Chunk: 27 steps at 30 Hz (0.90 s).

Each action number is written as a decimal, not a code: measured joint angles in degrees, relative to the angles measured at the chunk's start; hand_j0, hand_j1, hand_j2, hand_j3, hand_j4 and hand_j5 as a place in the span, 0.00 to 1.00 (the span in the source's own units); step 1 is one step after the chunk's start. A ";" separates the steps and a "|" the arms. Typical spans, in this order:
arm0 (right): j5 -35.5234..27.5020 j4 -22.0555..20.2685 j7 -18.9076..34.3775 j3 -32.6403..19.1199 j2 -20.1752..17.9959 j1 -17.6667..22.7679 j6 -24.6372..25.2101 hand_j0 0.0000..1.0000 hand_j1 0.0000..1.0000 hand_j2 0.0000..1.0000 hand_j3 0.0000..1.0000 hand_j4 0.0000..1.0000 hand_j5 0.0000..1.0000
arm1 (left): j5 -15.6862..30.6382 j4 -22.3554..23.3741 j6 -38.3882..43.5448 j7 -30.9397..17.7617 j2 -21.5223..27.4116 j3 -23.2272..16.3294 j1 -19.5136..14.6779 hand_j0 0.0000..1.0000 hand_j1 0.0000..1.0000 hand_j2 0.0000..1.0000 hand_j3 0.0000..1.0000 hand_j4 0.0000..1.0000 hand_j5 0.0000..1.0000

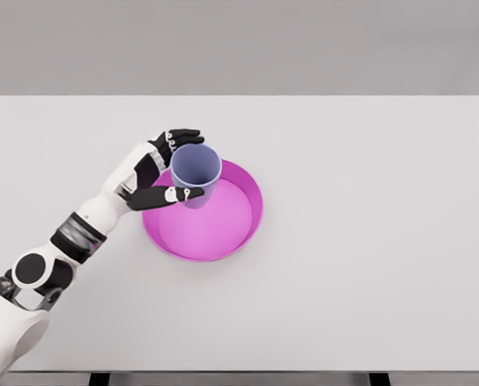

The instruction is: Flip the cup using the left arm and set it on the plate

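white table (368, 265), magenta plate (235, 241) lying on it

We see our left hand (165, 167) wrapped around a lilac cup (196, 173), mouth upward, held over the far-left part of a magenta plate (223, 237). The plate lies left of the middle of the white table (368, 241).

White-shelled left arm (87, 221) with a black banded cuff near the wrist and a round black joint disc ringed in white lower down. Left hand (161, 170): white back, black fingers (183, 135), small white markings at the knuckles.
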 measured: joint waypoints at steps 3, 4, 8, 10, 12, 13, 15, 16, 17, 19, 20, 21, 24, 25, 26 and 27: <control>0.00 0.00 0.00 0.01 0.00 0.00 0.01 1.00 1.00 1.00 1.00 1.00 1.00 | -0.02 1.32 -0.04 0.00 -0.81 -0.32 -0.18 0.78 0.78 0.78 0.78 0.78 0.78; 0.00 0.00 0.00 0.01 0.00 0.00 0.01 1.00 1.00 1.00 1.00 1.00 1.00 | -0.03 1.65 -0.04 0.00 -1.00 -0.41 -0.18 0.78 0.78 0.78 0.78 0.78 0.78; 0.00 0.00 0.00 0.00 0.00 0.00 -0.01 1.00 1.00 1.00 1.00 1.00 1.00 | 0.03 3.00 -0.07 -0.10 -1.91 -0.63 -0.18 0.79 0.79 0.79 0.79 0.79 0.79; 0.00 0.00 0.00 0.01 0.00 0.00 0.00 1.00 1.00 1.00 1.00 1.00 1.00 | 0.04 3.42 -0.07 -0.14 -2.30 -0.67 -0.18 0.79 0.79 0.79 0.79 0.79 0.79; 0.00 0.00 0.00 0.01 0.00 0.00 -0.01 1.00 1.00 1.00 1.00 1.00 1.00 | 0.05 3.80 -0.08 -0.16 -2.57 -0.70 -0.18 0.81 0.81 0.81 0.81 0.81 0.81; 0.00 0.00 0.00 0.00 0.00 0.00 -0.01 1.00 1.00 1.00 1.00 1.00 1.00 | 0.05 3.98 -0.08 -0.16 -2.73 -0.70 -0.18 0.81 0.81 0.81 0.81 0.81 0.81; 0.00 0.00 0.00 0.00 0.00 0.00 0.01 1.00 1.00 1.00 1.00 1.00 1.00 | 0.04 4.26 -0.10 -0.17 -2.93 -0.71 -0.18 0.81 0.81 0.81 0.81 0.81 0.81; 0.00 0.00 0.00 0.00 0.00 0.00 0.01 1.00 1.00 1.00 1.00 1.00 1.00 | 0.01 4.34 -0.18 -0.19 -2.99 -0.71 -0.18 0.85 0.85 0.85 0.85 0.85 0.85; 0.00 0.00 0.00 0.00 0.00 0.00 0.02 1.00 1.00 1.00 1.00 1.00 1.00 | -0.05 4.40 -0.39 -0.21 -3.04 -0.71 -0.18 0.88 0.88 0.88 0.88 0.88 0.88; 0.00 0.00 0.00 0.01 0.00 0.00 0.01 1.00 1.00 1.00 1.00 1.00 1.00 | -0.22 4.50 -0.71 -0.24 -3.09 -0.79 -0.18 1.00 1.00 1.00 1.00 1.00 1.00; 0.00 0.00 0.00 0.01 0.00 0.00 0.01 1.00 1.00 1.00 1.00 1.00 1.00 | -0.29 4.51 -0.81 -0.25 -3.08 -0.85 -0.18 1.00 1.00 1.00 1.00 1.00 1.00; 0.00 0.00 0.00 0.01 0.00 0.00 0.00 1.00 1.00 1.00 1.00 1.00 1.00 | -0.34 4.52 -0.88 -0.25 -3.06 -0.88 -0.09 1.00 1.00 1.00 1.00 1.00 1.00; 0.00 0.00 0.00 0.01 0.00 0.00 0.00 1.00 1.00 1.00 1.00 1.00 1.00 | -0.46 4.47 -0.99 -0.26 -2.88 -0.89 -0.09 1.00 1.00 1.00 1.00 1.00 1.00; 0.00 0.00 0.00 0.01 0.00 0.00 0.01 1.00 1.00 1.00 1.00 1.00 1.00 | -0.49 4.42 -1.00 -0.26 -2.80 -0.88 -0.09 1.00 1.00 1.00 1.00 1.00 1.00; 0.00 0.00 0.00 0.01 0.00 0.00 0.02 1.00 1.00 1.00 1.00 1.00 1.00 | -0.51 4.36 -1.02 -0.26 -2.71 -0.86 0.00 1.00 1.00 1.00 1.00 1.00 1.00; 0.00 0.00 0.00 0.01 0.00 0.00 0.02 1.00 1.00 1.00 1.00 1.00 1.00 | -0.52 4.27 -1.03 -0.26 -2.64 -0.84 0.00 1.00 1.00 1.00 1.00 1.00 1.00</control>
